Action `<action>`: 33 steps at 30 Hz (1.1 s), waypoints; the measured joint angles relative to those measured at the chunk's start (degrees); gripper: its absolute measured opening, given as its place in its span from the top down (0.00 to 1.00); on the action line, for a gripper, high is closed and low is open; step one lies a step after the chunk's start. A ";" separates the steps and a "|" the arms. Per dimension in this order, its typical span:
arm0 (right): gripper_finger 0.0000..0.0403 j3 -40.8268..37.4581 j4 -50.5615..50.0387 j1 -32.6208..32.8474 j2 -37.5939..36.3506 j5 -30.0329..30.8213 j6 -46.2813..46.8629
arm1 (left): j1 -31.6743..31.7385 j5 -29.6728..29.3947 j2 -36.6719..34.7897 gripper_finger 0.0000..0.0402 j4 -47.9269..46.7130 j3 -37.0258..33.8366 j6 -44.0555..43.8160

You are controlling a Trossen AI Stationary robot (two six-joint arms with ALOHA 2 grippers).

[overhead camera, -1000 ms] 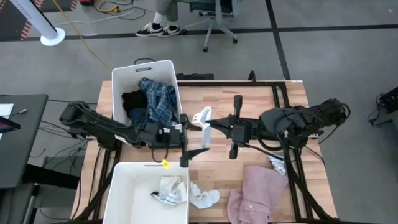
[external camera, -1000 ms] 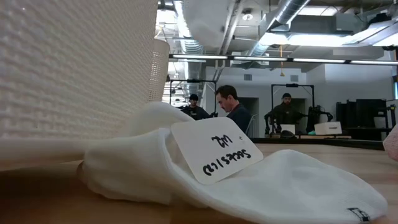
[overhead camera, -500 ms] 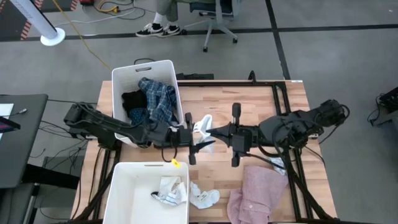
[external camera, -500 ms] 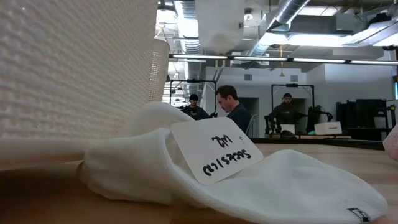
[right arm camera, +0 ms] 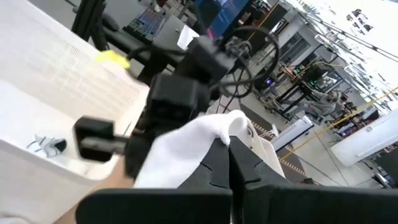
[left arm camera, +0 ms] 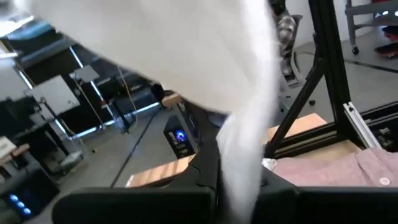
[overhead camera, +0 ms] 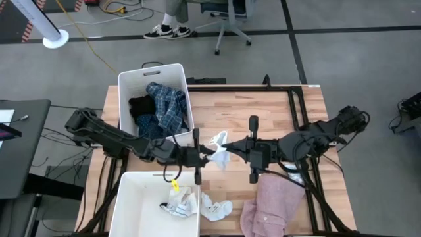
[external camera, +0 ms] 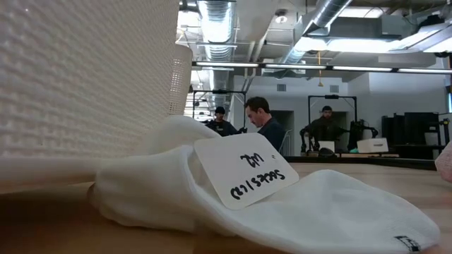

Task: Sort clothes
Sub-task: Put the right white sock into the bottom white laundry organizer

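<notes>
A small white sock [overhead camera: 218, 146] hangs in the air over the middle of the table, between my two grippers. My left gripper [overhead camera: 209, 156] reaches in from the left and is shut on it. My right gripper [overhead camera: 229, 146] reaches in from the right and is shut on it too. The blue plaid shirt [overhead camera: 166, 105] and black top [overhead camera: 140, 106] lie in the far white bin [overhead camera: 128, 79]. A pink shirt [overhead camera: 270, 204] lies on the table near the front edge. Another white sock [overhead camera: 216, 209] lies beside the near bin [overhead camera: 131, 197]. My left gripper pinches the white sock's hanging cloth [left arm camera: 241, 163] between its two fingers, coming level from the table's left. The sock is lifted clear of the table. My right gripper pinches the sock's bunched cloth [right arm camera: 208, 138] between its two fingers, coming nearly level from the table's right. The cloth spills out ahead of the fingers, clear of the table.
The near bin holds a white crumpled garment [overhead camera: 176, 201]. A yellow tag [overhead camera: 175, 185] hangs under my left arm. A tagged white sock [external camera: 282, 201] lies against the bin wall [external camera: 85, 77] in the low view. A small light cloth [overhead camera: 293, 175] lies under my right arm. People stand in the room beyond.
My left gripper, wide open a second ago, has rolled, moved in on the sock and shut on it. My right gripper has carried the sock a little toward the table's near edge, staying shut. The sock stays lifted clear, now held from both sides.
</notes>
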 joint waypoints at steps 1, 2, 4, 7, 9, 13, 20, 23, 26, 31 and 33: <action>1.00 0.00 -0.60 0.19 0.00 -0.01 0.45 | -0.35 -0.06 -0.69 0.99 -0.78 0.00 0.66; 1.00 0.00 -1.16 0.38 0.00 0.00 1.12 | -0.65 -0.26 -1.43 0.99 -1.69 -0.02 1.12; 1.00 0.00 -2.46 0.73 -0.02 -0.01 2.85 | -1.08 -0.61 -3.04 1.00 -3.13 -0.02 2.09; 0.98 0.00 -5.54 0.90 -0.07 0.00 6.64 | -2.03 -1.07 -6.63 1.00 -5.66 -0.02 2.96; 0.96 0.00 -8.32 0.88 -0.07 0.00 9.76 | -2.66 -1.07 -9.19 1.00 -7.08 -0.02 3.21; 0.85 0.00 -14.76 0.84 -0.07 0.00 16.39 | -4.44 -1.30 -14.09 1.00 -10.44 -0.04 2.97; 0.61 -0.02 -23.78 1.18 -0.07 -0.01 28.25 | -9.54 2.31 -22.51 1.00 -17.05 -0.04 -2.03; 0.53 -0.63 -26.92 1.56 -0.11 -0.02 33.11 | -12.43 3.51 -25.88 1.00 -19.19 -0.04 -4.30; 0.48 -2.70 -28.67 1.72 -0.14 -0.04 36.31 | -15.90 4.05 -28.51 1.00 -23.15 -0.04 -4.47; 0.46 -6.75 -30.65 2.28 -0.15 -0.04 41.16 | -21.55 3.14 -30.34 1.00 -29.92 -0.04 -6.15; 0.46 -8.02 -31.79 2.67 -0.04 -0.30 43.06 | -23.56 2.97 -30.39 1.00 -32.20 -0.04 -7.01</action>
